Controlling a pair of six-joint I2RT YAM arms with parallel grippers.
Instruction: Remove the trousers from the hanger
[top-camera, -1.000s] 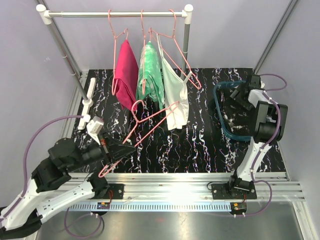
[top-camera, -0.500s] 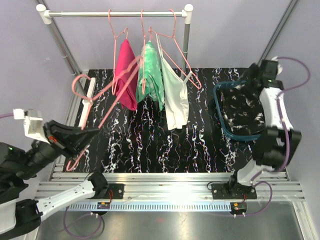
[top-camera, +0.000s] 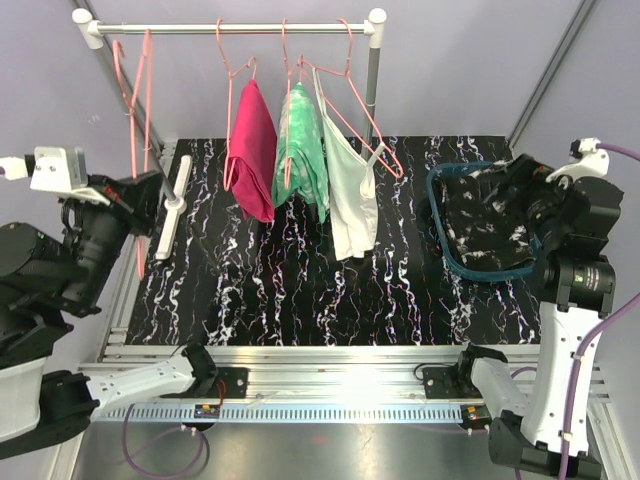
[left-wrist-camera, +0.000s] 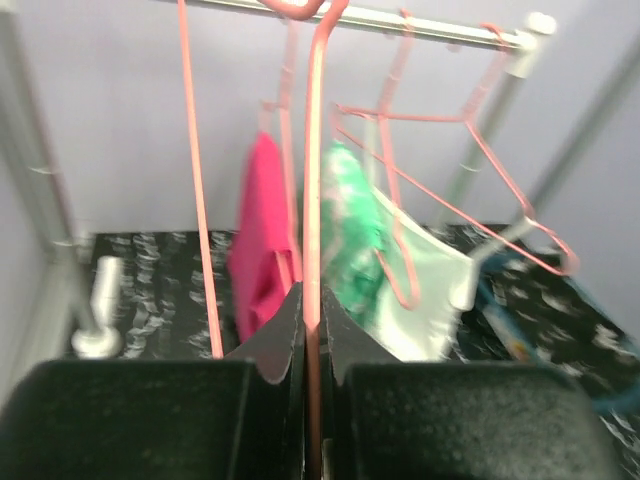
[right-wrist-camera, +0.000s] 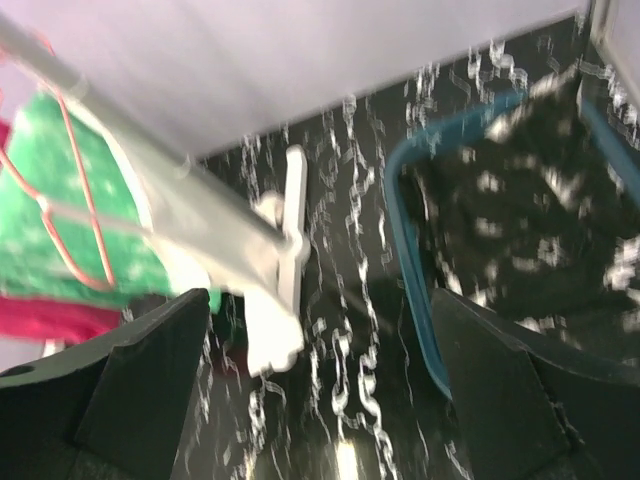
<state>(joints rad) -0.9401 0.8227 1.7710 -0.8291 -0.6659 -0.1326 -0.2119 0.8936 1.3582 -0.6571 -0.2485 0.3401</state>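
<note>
The trousers (top-camera: 485, 225), black with white flecks, lie bunched in the blue basket (top-camera: 440, 232) at the right; the right wrist view shows the trousers (right-wrist-camera: 510, 230) too. A bare pink wire hanger (top-camera: 135, 100) is held up near the rail's left end, its hook not over the bar. My left gripper (top-camera: 150, 192) is shut on the hanger (left-wrist-camera: 312, 150), pinching its lower wire between the jaws (left-wrist-camera: 312, 330). My right gripper (top-camera: 528, 180) is raised beside the basket, open and empty (right-wrist-camera: 320, 340).
A clothes rail (top-camera: 230, 28) spans the back with a magenta garment (top-camera: 252, 150), a green one (top-camera: 300, 150) and a white top (top-camera: 352, 195) on pink hangers. The rack's white foot (top-camera: 175, 190) lies at the left; its right post (top-camera: 374, 80) stands near the basket.
My left arm has swung the empty hanger up from the table to the rail's left end. My right arm has risen and pulled back from the basket, its jaws open wide.
</note>
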